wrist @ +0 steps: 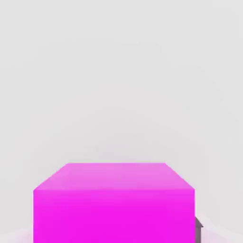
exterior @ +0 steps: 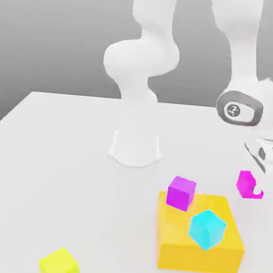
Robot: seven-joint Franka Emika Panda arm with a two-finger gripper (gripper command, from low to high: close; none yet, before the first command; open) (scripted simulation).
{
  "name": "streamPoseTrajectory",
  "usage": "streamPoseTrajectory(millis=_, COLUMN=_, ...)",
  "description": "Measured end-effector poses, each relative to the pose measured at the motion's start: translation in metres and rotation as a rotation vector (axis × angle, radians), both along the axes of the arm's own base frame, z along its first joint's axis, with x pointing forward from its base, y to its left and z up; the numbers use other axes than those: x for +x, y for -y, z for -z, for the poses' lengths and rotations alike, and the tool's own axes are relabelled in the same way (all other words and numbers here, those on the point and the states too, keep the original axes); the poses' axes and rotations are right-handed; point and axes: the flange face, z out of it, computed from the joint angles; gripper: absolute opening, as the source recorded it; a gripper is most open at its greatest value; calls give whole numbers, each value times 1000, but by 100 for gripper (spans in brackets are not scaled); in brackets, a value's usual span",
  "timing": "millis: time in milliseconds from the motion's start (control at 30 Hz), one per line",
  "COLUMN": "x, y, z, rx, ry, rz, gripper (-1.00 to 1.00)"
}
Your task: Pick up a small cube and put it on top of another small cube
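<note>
The small cube (exterior: 246, 184) is a plain, smooth hot-pink block with sharp edges, and it sits at the exterior view's right, near the big yellow block (exterior: 198, 249). On that matte block rest a purpler magenta cube (exterior: 181, 193) and a cyan cube (exterior: 207, 229). The claw (exterior: 255, 183) is narrowed around the small cube, pinching it above the pale table (exterior: 55, 155).
</note>
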Motion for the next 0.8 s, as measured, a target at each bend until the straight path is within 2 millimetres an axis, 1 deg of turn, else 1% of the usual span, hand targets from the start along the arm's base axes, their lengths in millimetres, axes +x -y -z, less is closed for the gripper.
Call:
streamPoseTrajectory(millis=67, x=20, y=17, z=-19, rx=-8, ry=9, rz=5, gripper=-100)
streamPoseTrajectory(millis=100, x=35, y=30, z=-29, rx=-12, ry=13, rz=21, gripper=-100)
streamPoseTrajectory(millis=167, x=53, y=52, z=-47, rx=-18, ry=18, rz=22, gripper=-100)
streamPoseTrajectory(millis=267, x=79, y=93, z=-75, rx=-22, ry=18, rz=37, gripper=-100)
streamPoseTrajectory(millis=367, x=98, y=137, z=-101, rx=-19, ry=11, rz=54, gripper=-100)
streamPoseTrajectory(millis=467, x=107, y=183, z=-125, rx=-5, ry=0, rz=69, gripper=-100)
streamPoseTrajectory(millis=500, x=108, y=194, z=-126, rx=-1, ry=-3, rz=71, gripper=-100)
streamPoseTrajectory(millis=533, x=109, y=199, z=-121, rx=2, ry=-4, rz=72, gripper=-100)
streamPoseTrajectory(millis=667, x=110, y=203, z=-81, rx=4, ry=-5, rz=73, gripper=-100)
streamPoseTrajectory(millis=700, x=110, y=204, z=-73, rx=4, ry=-6, rz=73, gripper=100)
streamPoseTrajectory(millis=800, x=110, y=204, z=-73, rx=4, ry=-6, rz=73, gripper=100)
